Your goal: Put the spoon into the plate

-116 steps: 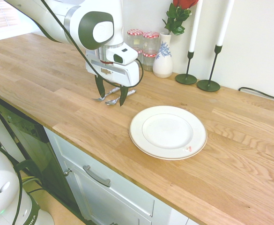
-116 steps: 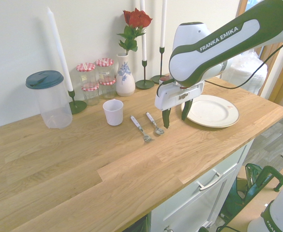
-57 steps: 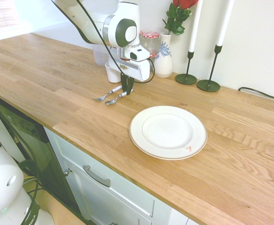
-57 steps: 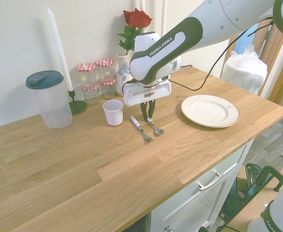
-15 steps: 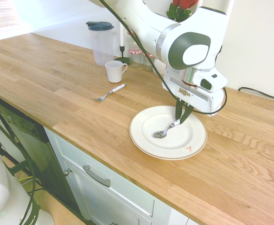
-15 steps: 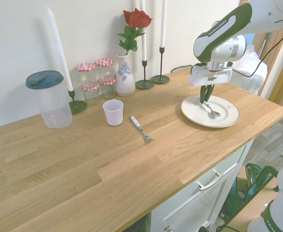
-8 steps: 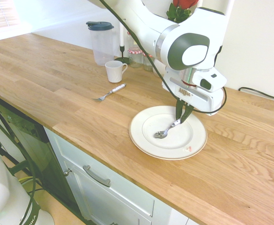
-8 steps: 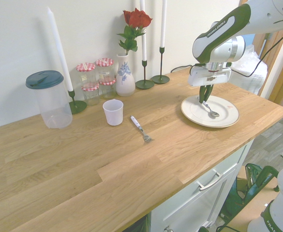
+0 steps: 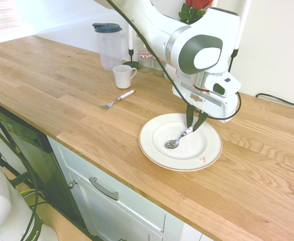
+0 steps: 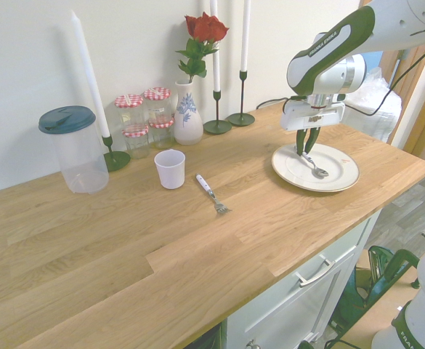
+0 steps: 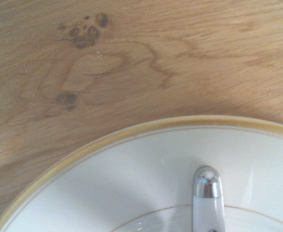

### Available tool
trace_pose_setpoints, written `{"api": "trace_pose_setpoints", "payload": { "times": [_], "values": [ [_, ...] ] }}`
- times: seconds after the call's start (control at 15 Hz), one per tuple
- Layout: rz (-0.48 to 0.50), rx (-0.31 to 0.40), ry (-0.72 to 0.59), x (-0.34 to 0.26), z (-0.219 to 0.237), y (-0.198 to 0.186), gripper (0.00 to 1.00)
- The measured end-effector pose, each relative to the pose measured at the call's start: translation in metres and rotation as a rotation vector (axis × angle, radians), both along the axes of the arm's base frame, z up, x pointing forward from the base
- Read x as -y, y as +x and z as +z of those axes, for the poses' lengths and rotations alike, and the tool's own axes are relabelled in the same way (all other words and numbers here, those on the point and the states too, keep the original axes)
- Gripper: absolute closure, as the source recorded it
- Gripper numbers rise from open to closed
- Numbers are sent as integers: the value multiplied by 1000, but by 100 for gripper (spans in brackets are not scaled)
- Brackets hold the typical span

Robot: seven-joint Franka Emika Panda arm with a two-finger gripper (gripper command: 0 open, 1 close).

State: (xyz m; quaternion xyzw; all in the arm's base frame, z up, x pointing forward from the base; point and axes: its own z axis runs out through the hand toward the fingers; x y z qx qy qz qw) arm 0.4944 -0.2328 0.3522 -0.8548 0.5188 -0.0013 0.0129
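The white plate (image 9: 199,152) (image 10: 341,175) lies on the wooden counter near its front edge. In it lies the small silver spoon (image 9: 179,138) (image 10: 316,168), bowl toward the counter's front and handle pointing back. My gripper (image 9: 193,126) (image 10: 306,153) hangs straight down over the handle end, and its fingers stand slightly apart on either side of the handle tip. The wrist view shows the spoon's handle end (image 11: 208,191) resting on the plate (image 11: 107,188), with the gold-edged rim and bare wood beyond.
A silver fork (image 9: 117,99) (image 10: 212,195) lies on the counter beside a white cup (image 9: 123,76) (image 10: 171,169). Along the wall stand a lidded plastic pitcher (image 10: 74,149), checked-lid jars (image 10: 143,116), a vase with a rose (image 10: 188,116) and tall candlesticks (image 10: 217,109).
The fingers, shut on the spoon's handle before, have parted a little. The spoon has settled flat in the plate. The arm has lifted slightly.
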Motion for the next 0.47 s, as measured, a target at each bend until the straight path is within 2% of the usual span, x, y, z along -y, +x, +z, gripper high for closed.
{"api": "trace_pose_setpoints", "payload": {
  "times": [0.13, 0.27, 0.47],
  "values": [
    [14, 4, -6, -3, 9, 0, 0],
    [62, 19, -8, -21, 41, -3, 0],
    [198, 39, -2, -97, 94, -12, 0]
  ]
}}
